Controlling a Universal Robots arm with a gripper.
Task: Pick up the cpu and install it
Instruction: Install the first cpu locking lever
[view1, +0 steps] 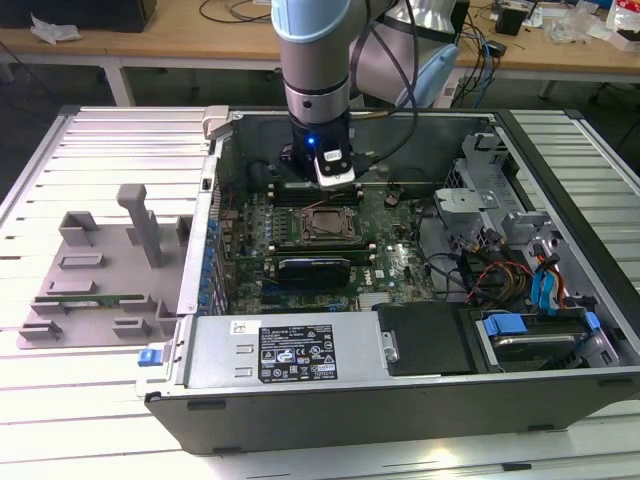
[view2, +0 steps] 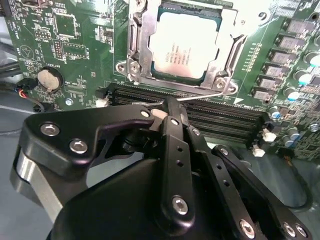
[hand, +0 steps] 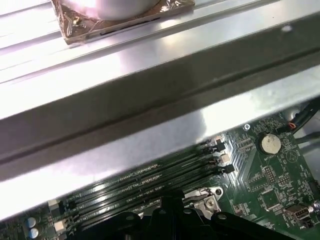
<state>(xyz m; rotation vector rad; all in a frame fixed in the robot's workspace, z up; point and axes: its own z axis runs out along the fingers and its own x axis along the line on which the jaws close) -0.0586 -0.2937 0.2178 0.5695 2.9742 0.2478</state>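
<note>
Pincer (view2: 170, 107) hangs inside the open computer case (view1: 400, 395), low over the black memory slots (view2: 220, 120) at the far edge of the green motherboard (view1: 390, 250); its fingers (view2: 172, 150) are clenched together with nothing between them, the tips almost touching the thin metal lever (view2: 202, 96) that runs along the socket frame (view2: 137, 55); the case's rear metal wall (hand: 150, 100) rises close behind the slots in the first wrist view, leaving little room on that side, while the board toward the socket is open; in the exterior view the drive cage and cable bundle (view1: 500, 270) crowd the exterior view's right, and a grey fixture plate (view1: 100, 270) lies outside the case on the exterior view's left.

The cpu (view2: 184, 45) sits flat in the socket, framed by the metal load plate, just beyond the fingertips and apart from them; print on its silvery top is too small to read; a white-and-black label (view1: 298, 350) on the power supply (view1: 280, 350) is likewise illegible.
</note>
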